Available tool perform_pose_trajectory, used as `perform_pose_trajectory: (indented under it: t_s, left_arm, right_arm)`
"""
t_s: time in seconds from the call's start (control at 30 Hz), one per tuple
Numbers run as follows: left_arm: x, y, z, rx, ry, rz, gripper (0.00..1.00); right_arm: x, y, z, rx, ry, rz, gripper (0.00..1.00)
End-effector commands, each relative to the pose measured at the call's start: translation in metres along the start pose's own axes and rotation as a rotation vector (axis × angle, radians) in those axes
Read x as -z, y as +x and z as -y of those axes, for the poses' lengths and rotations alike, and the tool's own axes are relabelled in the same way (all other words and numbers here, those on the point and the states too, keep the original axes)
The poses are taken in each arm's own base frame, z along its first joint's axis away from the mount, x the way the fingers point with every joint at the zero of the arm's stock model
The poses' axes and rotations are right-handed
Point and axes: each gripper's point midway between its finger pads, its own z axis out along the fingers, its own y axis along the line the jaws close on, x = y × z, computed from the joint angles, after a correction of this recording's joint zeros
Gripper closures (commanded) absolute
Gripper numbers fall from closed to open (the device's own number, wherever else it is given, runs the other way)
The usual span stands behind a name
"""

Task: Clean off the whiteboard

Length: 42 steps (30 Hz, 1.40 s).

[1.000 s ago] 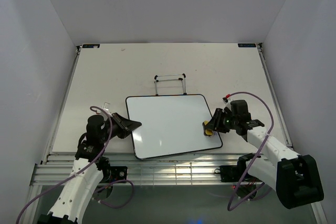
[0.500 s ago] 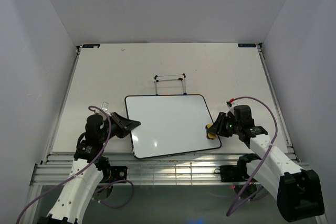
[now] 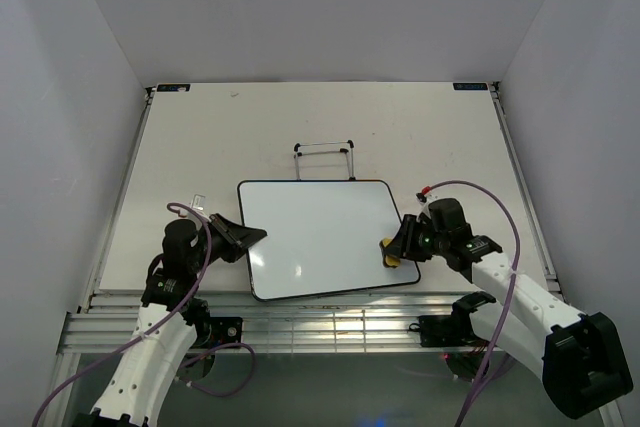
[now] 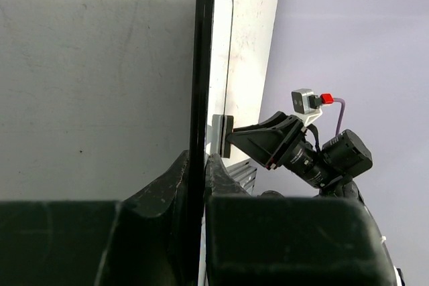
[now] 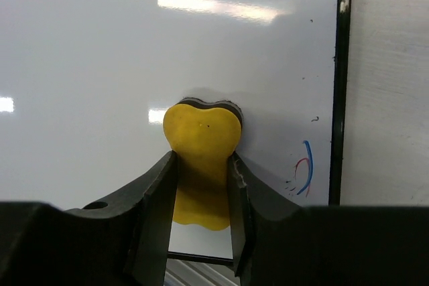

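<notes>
A big whiteboard (image 3: 325,237), its left edge held up off the table (image 3: 200,137), white and shiny, with a thin black frame (image 5: 343,65). At the whiteboard's left edge, the left fingers (image 3: 260,237), shut tight on the frame, one on each side of it, as seen up close from the left wrist. Near the whiteboard's right edge, close to its near right corner, the right fingers (image 3: 393,247), shut on a yellow eraser (image 5: 201,135). Eraser a bit like a heart at its tip, its dark underside down against the white part of the whiteboard, just inside the frame. Between the eraser and the whiteboard's right frame, a few small blue and red pen marks (image 5: 305,169). Farther in on the whiteboard, some bright spots (image 5: 218,6) of light. Just past the whiteboard's far edge, a small wire stand (image 3: 324,159), close to the frame, too hard to tell if touching.
</notes>
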Motion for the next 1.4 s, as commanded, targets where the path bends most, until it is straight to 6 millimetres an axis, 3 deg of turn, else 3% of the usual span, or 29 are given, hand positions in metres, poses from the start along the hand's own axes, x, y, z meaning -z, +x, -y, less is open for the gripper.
perform_pose_trajectory:
  t_s: [0.0, 0.3, 0.57, 0.97, 1.13, 1.37]
  left_arm:
    - [0.001, -0.026, -0.060, 0.094, -0.277, 0.180, 1.00]
    - [0.009, -0.038, -0.051, 0.108, -0.290, 0.242, 1.00]
    - [0.009, -0.041, -0.045, 0.121, -0.262, 0.260, 1.00]
    - [0.010, -0.038, -0.041, 0.126, -0.250, 0.245, 1.00]
    - [0.010, -0.040, -0.037, 0.120, -0.241, 0.246, 1.00]
    - [0.002, -0.029, -0.042, 0.134, -0.214, 0.191, 1.00]
  right_arm:
    - [0.007, 0.043, 0.048, -0.132, 0.218, -0.134, 0.92]
    - [0.018, 0.030, 0.060, -0.245, 0.274, -0.078, 0.92]
    - [0.019, 0.043, 0.080, -0.267, 0.377, -0.178, 0.92]
    - [0.020, 0.034, 0.080, -0.346, 0.302, -0.168, 0.92]
    - [0.014, 0.042, 0.068, -0.322, 0.202, -0.214, 0.92]
    - [0.002, 0.056, 0.023, -0.180, -0.028, -0.289, 0.92]
